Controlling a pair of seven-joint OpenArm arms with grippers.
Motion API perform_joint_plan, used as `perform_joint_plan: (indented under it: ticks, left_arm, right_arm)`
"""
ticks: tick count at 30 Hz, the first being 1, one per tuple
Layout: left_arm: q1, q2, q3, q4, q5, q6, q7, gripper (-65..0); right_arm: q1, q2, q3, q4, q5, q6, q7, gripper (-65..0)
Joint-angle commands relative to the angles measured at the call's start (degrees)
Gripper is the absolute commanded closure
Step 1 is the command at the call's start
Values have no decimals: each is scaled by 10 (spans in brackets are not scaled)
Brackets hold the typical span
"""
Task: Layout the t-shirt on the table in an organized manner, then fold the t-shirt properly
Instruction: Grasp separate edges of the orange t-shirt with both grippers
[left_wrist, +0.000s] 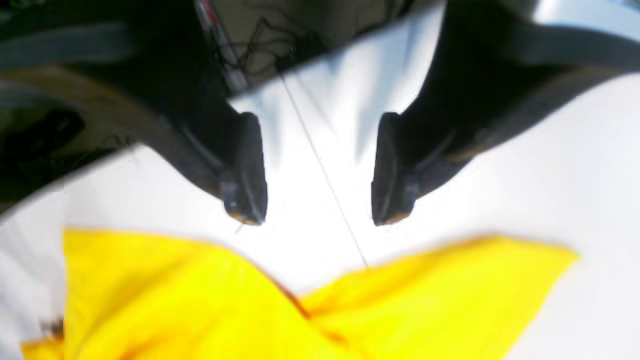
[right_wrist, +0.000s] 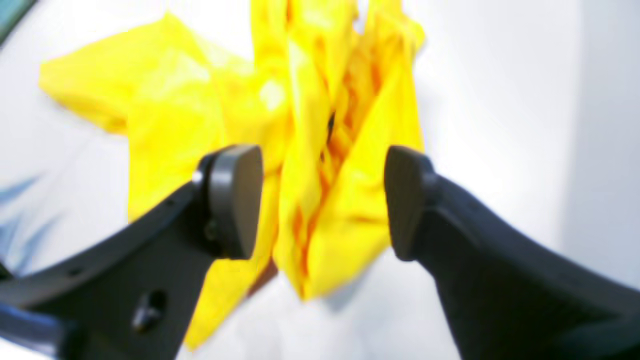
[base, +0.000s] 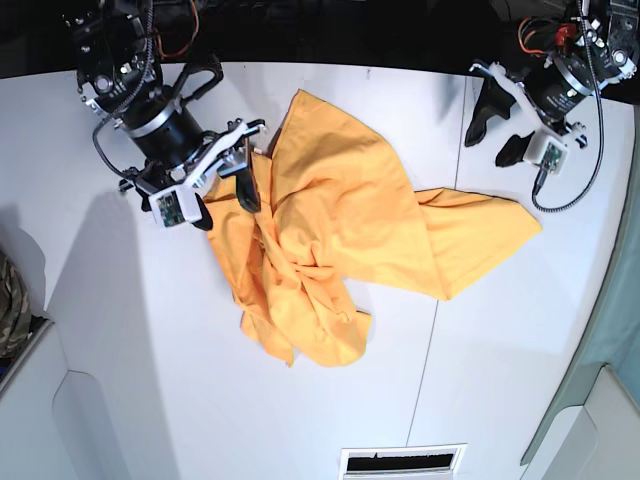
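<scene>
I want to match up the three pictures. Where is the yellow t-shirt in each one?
Left wrist view: the t-shirt fills the bottom edge, below the open left gripper.
Right wrist view: it is bunched in the middle, behind the open right gripper.
Base view: it lies crumpled in the centre of the table.
Shared landmark: the white table, around the shirt in every view.

One t-shirt, one table, two hands: left, right.
</scene>
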Motion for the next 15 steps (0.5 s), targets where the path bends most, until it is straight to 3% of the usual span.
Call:
perform_joint_plan:
  ticks: [1, 8, 13, 15]
  left_arm:
    - [-17, -7, -1, -4, -11, 0, 0, -363]
    - [-143, -8, 69, -117, -46, 0, 3, -363]
    - [-222, 11, 124, -180, -50, 0, 3, -363]
    - [-245, 25, 132, -205, -50, 0, 3, -363]
  right_arm:
    - [16, -10, 2, -5, -9, -4, 5, -378]
    - [103, -87, 2, -166, -46, -2, 15, -377]
    - [146, -104, 2, -239, -46, 25, 15, -374]
    - [150, -108, 2, -244, -46, 33, 15, -338]
